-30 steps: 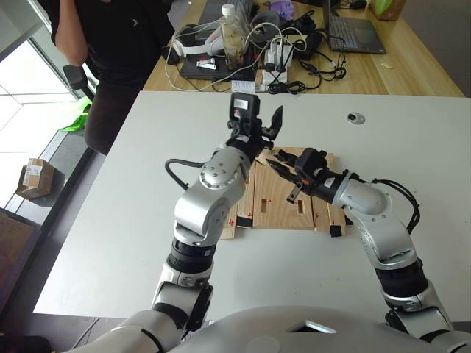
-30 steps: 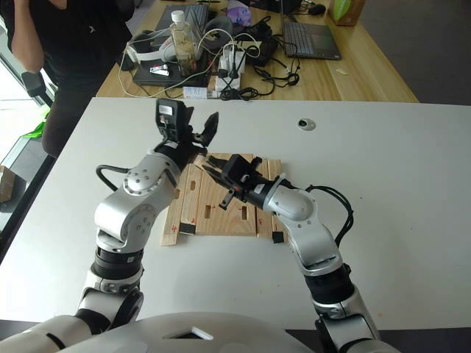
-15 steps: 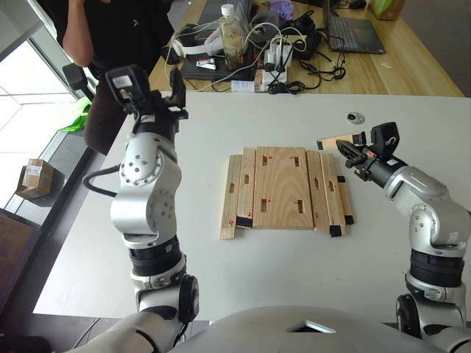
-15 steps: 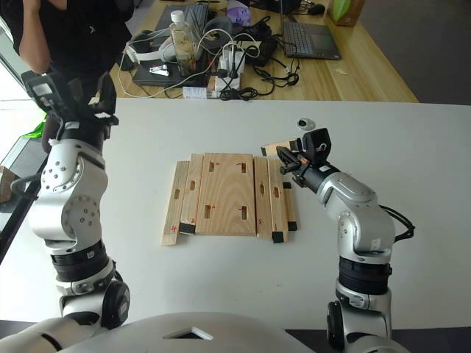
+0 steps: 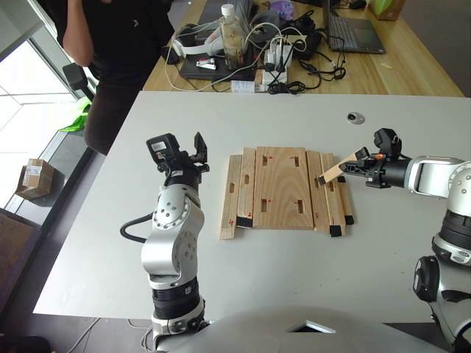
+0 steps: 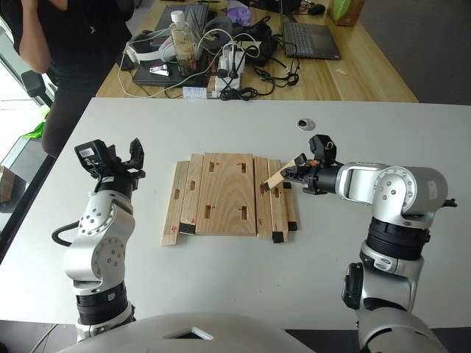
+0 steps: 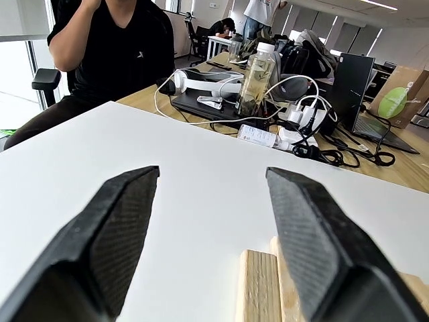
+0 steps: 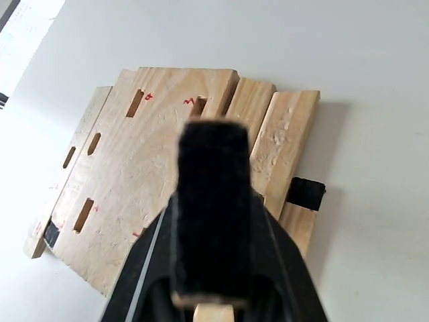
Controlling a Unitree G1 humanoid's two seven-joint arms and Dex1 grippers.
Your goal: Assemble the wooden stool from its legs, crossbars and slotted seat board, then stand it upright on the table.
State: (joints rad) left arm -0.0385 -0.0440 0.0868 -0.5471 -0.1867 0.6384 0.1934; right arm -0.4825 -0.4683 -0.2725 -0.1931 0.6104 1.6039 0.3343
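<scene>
The slotted seat board (image 5: 278,187) lies flat in the middle of the white table (image 5: 103,250), with two wooden slats touching its left edge (image 5: 239,193) and three more side by side at its right edge (image 5: 324,195). The outer two on the right have black end caps (image 5: 335,232) on their near ends. Whether these slats are legs or crossbars cannot be told. To the left of the boards, the left gripper (image 5: 190,145) is held above the table with its fingers (image 7: 114,221) spread wide and nothing between them. On the right, the right gripper (image 5: 366,163) is clamped on a short wooden bar (image 5: 335,170), which tilts down toward the right-hand slats. Whether its free end touches them is hard to make out. In the right wrist view the bar's own black end cap covers nearly all of it, leaving a small pale end visible. Half a second ago the left arm stood tall at the table's far left edge, and it now sits lower and closer to the boards. The right gripper then held the bar beyond the slats, but now the bar reaches over them. The boards have not shifted. Farther back, a cable grommet (image 5: 356,117) is set into the table. Behind it stands a wooden desk (image 5: 412,73) crowded with a bottle (image 5: 231,33), headphones (image 5: 193,45), tangled cables (image 5: 291,51) and a laptop (image 5: 353,31).
</scene>
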